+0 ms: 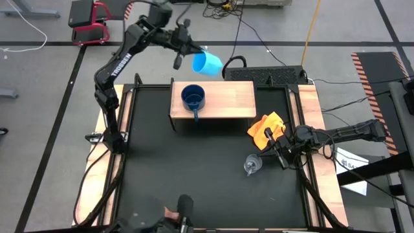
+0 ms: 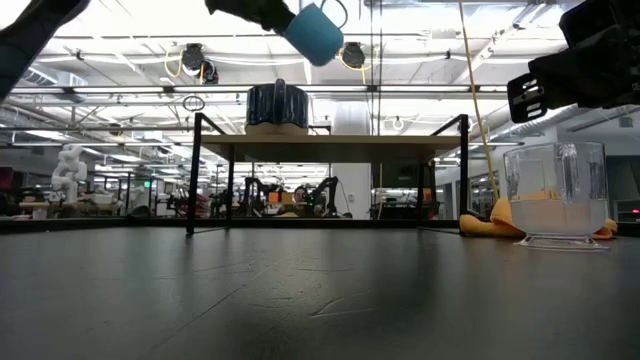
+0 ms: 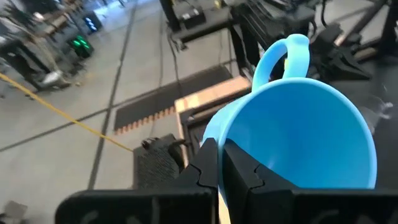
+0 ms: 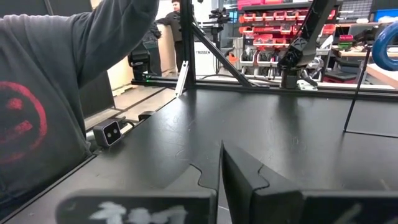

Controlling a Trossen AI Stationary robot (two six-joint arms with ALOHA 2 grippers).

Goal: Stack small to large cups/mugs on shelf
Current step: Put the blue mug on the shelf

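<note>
I've got the left pincer clamped on the sky-blue mug's rim, lifted at 12 o'clock beyond the shelf for nesting into the navy mug, right pincer closed, idle at 3 o'clock beside the glass cup.

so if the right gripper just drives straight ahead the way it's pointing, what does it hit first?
Probably nothing on the table. The right gripper, shut, faces bare black tabletop; the first thing in that line looks like the table frame at the far edge, though depth is unclear.
</note>
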